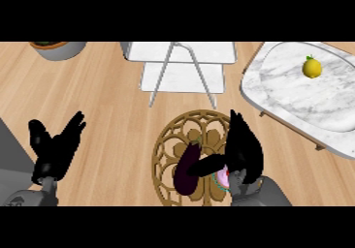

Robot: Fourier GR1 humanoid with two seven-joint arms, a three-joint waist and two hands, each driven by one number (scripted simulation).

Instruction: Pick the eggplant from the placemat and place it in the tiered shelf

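Observation:
A dark purple eggplant [186, 168] lies lengthwise on the round gold openwork placemat [174, 131] in the lower middle of the head view. My right hand [243, 145] stands just right of the eggplant, fingers straight and pointing up, its thumb [206, 164] reaching across to touch the eggplant's side. The hand is open. The white tiered shelf [182, 65] with thin metal legs stands at the top centre, well beyond the placemat. My left hand [56, 143] rests open at the lower left, fingers up, away from the eggplant.
A marble tray [295, 92] with a yellow lemon [312, 67] fills the upper right. A grey plant pot [58, 48] sits at the top left. A pink round object [222, 179] shows partly under my right hand. A grey surface edge lies at the far left.

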